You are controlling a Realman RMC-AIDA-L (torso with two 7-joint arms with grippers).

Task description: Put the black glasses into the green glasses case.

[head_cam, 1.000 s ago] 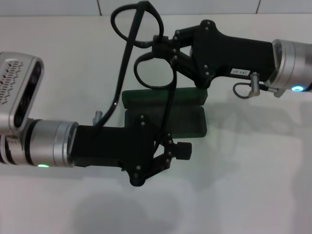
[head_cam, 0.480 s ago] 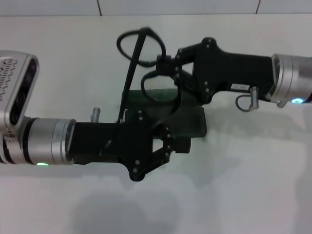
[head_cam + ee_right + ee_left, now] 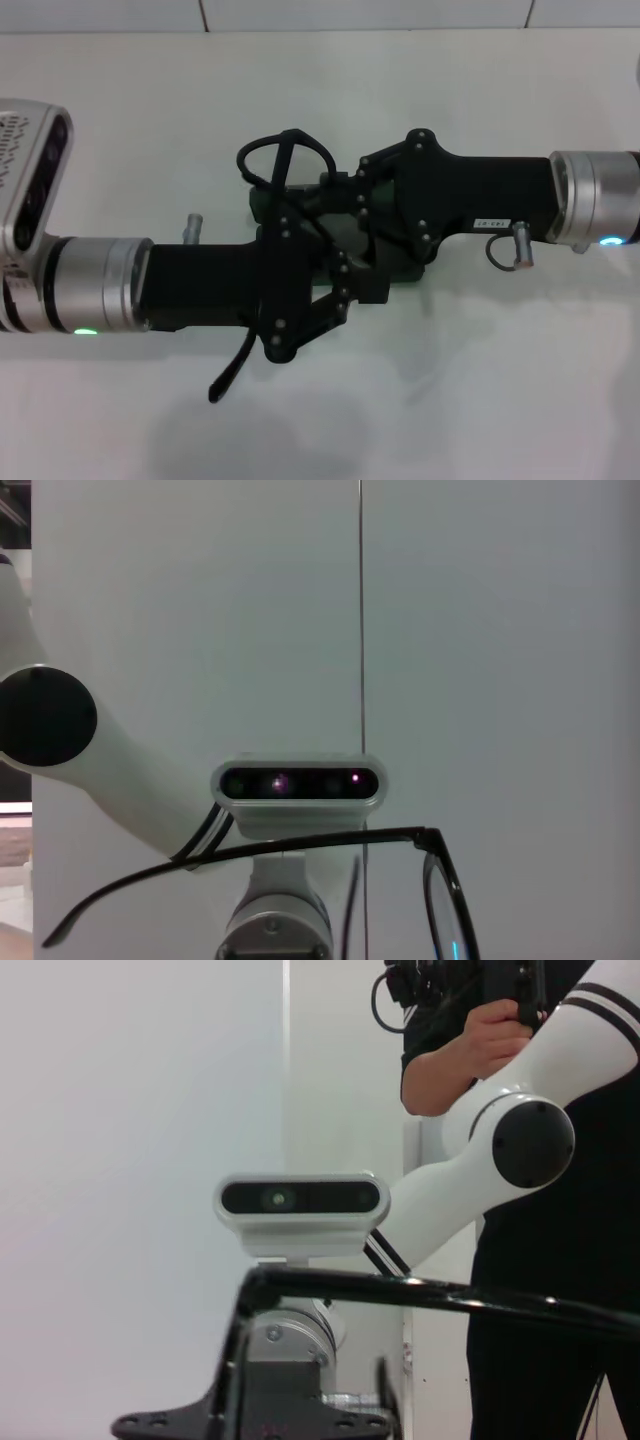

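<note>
Right gripper (image 3: 335, 195) clamped on black glasses (image 3: 285, 165) at bridge, directly above green glasses case (image 3: 405, 262); case mostly hidden under both arms. Left gripper (image 3: 345, 300) fingers shut, over case front edge. One temple arm pokes out below left gripper. White table (image 3: 500, 400)

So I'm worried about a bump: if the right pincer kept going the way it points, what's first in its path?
Probably the left pincer, which sits close beside the right pincer holding the black glasses over the green glasses case; depth is unclear.
</note>
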